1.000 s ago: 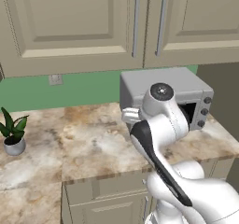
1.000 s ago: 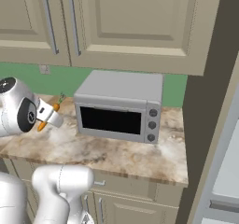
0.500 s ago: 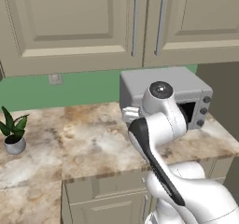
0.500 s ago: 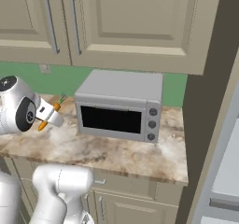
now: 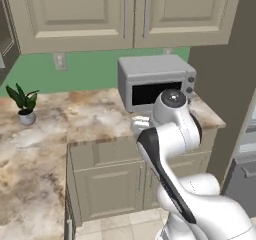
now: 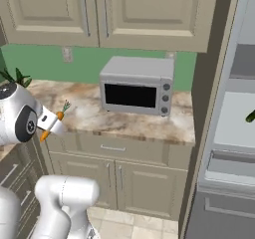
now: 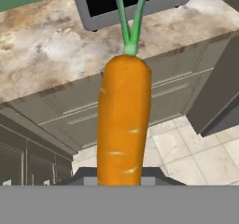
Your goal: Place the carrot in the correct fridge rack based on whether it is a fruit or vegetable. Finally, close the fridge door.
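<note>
My gripper (image 6: 49, 125) is shut on the carrot (image 6: 56, 119), a slim orange root with a small green top, held out in front of the counter's edge. The hand view looks along the carrot (image 7: 123, 125), which stands upright between the fingers with its green stalks pointing at the microwave. From the left base view the gripper (image 5: 141, 123) is partly hidden behind the arm's elbow. The fridge stands open at the right, showing a pale white fridge rack (image 6: 233, 126) with a dark green cucumber (image 6: 250, 116) at its edge. The fridge door is out of view.
A grey microwave (image 6: 137, 85) sits on the marble counter (image 6: 124, 123) under beige wall cabinets (image 6: 114, 14). A potted plant (image 5: 23, 102) stands at the counter's left. A dark tall panel (image 6: 206, 98) separates the counter from the fridge. Tiled floor (image 7: 186, 148) lies below.
The whole picture has shifted: the base has moved back and rightward, bringing the open fridge into view. The carrot stays clamped in the gripper.
</note>
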You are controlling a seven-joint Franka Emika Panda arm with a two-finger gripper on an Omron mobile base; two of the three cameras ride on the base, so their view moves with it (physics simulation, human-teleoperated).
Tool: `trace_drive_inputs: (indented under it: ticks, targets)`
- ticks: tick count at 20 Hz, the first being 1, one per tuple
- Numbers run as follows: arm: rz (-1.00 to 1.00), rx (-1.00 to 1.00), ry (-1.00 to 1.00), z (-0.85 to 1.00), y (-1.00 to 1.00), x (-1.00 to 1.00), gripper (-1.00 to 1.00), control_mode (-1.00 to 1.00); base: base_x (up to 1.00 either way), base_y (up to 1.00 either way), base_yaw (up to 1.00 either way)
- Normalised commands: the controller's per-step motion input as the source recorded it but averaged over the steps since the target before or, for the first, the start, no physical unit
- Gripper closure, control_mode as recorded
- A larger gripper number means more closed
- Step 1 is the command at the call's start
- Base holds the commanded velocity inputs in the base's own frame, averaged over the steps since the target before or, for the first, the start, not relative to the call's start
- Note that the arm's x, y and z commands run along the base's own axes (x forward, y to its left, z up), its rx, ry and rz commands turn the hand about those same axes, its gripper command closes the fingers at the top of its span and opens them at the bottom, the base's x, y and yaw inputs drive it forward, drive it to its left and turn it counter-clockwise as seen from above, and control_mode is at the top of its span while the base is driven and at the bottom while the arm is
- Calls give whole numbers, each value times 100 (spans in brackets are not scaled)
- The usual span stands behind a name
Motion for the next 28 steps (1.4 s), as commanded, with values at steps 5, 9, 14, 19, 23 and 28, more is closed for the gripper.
trace_drive_inputs:
  ticks: [5, 9, 14, 19, 23, 28]
  targets:
    - [0, 0, 0, 0, 0, 0, 100, 100, -97, 2, 0]
    - [0, 0, 0, 0, 0, 0, 100, 100, -41, 21, 0]
    - [0, 0, 0, 0, 0, 0, 100, 100, -15, -64, -1]
    - [0, 0, 0, 0, 0, 0, 100, 100, 0, -100, -2]
    - [0, 0, 0, 0, 0, 0, 100, 100, 8, -91, -5]
    - [0, 0, 0, 0, 0, 0, 100, 100, 36, -65, -11]
